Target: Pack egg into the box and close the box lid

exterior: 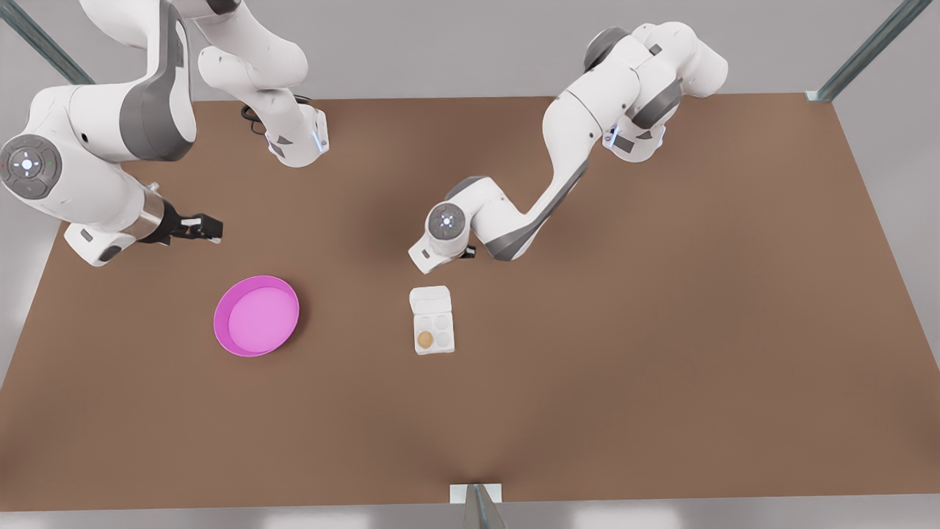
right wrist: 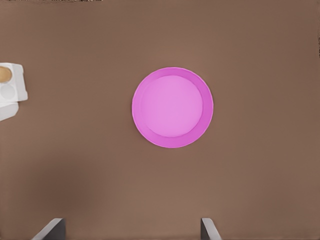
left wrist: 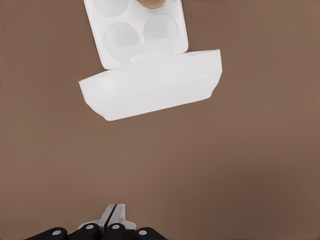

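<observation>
Left claw (left wrist: 114, 212) pressed together, just behind box lid (left wrist: 150, 87) | right claw (right wrist: 131, 227) spread, waiting above pink plate (right wrist: 172, 107) | egg (exterior: 424, 339) in box (exterior: 433, 332), 7 o'clock cup | push lid's outer edge up and over, slowly.

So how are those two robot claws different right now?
The left gripper has its fingers pressed shut, while the right gripper holds its fingers wide apart. The left one sits low beside the open box lid; the right one looks down on the pink plate from above. The left faces the box, where the egg already sits in a cup. Both hold nothing.
</observation>
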Robot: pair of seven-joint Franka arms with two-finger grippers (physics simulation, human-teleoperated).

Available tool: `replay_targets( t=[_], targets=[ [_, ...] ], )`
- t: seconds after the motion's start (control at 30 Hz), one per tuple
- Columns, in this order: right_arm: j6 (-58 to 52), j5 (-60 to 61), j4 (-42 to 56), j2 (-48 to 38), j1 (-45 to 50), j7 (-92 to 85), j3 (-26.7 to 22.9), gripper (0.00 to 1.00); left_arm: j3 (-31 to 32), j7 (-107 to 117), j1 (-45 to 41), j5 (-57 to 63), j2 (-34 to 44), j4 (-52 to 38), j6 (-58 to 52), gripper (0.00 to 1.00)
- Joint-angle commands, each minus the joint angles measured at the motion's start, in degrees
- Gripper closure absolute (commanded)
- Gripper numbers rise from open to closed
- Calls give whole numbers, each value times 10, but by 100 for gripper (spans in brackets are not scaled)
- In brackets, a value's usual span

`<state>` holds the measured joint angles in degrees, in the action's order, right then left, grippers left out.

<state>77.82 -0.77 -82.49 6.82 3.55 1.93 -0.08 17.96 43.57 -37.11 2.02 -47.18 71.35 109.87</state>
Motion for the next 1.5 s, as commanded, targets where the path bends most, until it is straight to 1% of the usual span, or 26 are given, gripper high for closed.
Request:
replay_targets(
  t=[0.0, 0.13, 0.2, 0.27, 0.6, 0.73, 0.87, 0.97, 1.17, 1.27, 1.33, 1.37, 1.4, 1.43, 1.47],
  targets=[
    [8, 2, -1, -1, -1, 96, 0, 0, -4, 198, -1, 0, -4, -1, 45, 79],
    [16, 1, -8, 0, -2, 96, 0, 0, -10, 187, 0, 2, -12, -2, 63, 79],
    [20, 2, -12, 0, -3, 87, 0, 0, -9, 187, -2, 2, -20, -4, 90, 79],
    [21, 2, -13, 0, -4, 83, -1, 0, -9, 187, -3, 2, -31, -22, 90, 79],
    [33, 6, -24, 0, -9, 62, -4, 0, -15, 187, 3, 2, -42, -32, 122, 79],
    [33, 9, -28, -1, -12, 62, -4, 0, -14, 187, 2, 2, -56, -62, 122, 79],
    [33, 10, -28, 0, -19, 53, -4, 0, -19, 115, 5, 2, -57, -61, 122, 79],
    [33, 10, -28, 0, -19, 51, -4, 0, -20, 108, 13, 1, -57, -64, 123, 79],
    [34, 12, -28, -1, -19, 50, -4, 0, -19, 108, 41, -32, -69, -103, 129, 79],
    [35, 12, -28, -1, -19, 50, -4, 0, -19, 106, 59, -41, -79, -107, 157, 79],
    [37, 12, -29, -1, -19, 50, -4, 0, -19, 93, 71, -52, -78, -112, 154, 79],
    [37, 12, -29, -1, -19, 50, -4, 0, -15, 90, 91, -53, -67, -113, 120, 79],
    [37, 12, -29, -1, -19, 50, -4, 0, -13, 89, 114, -53, -42, -113, 50, 79],
    [37, 13, -29, -1, -19, 50, -4, 0, -21, 76, 145, -35, 18, -142, -131, 79],
    [37, 13, -29, -1, -19, 50, -4, 0, -22, -79, 223, 3, 71, -176, -290, 19]
  ],
)
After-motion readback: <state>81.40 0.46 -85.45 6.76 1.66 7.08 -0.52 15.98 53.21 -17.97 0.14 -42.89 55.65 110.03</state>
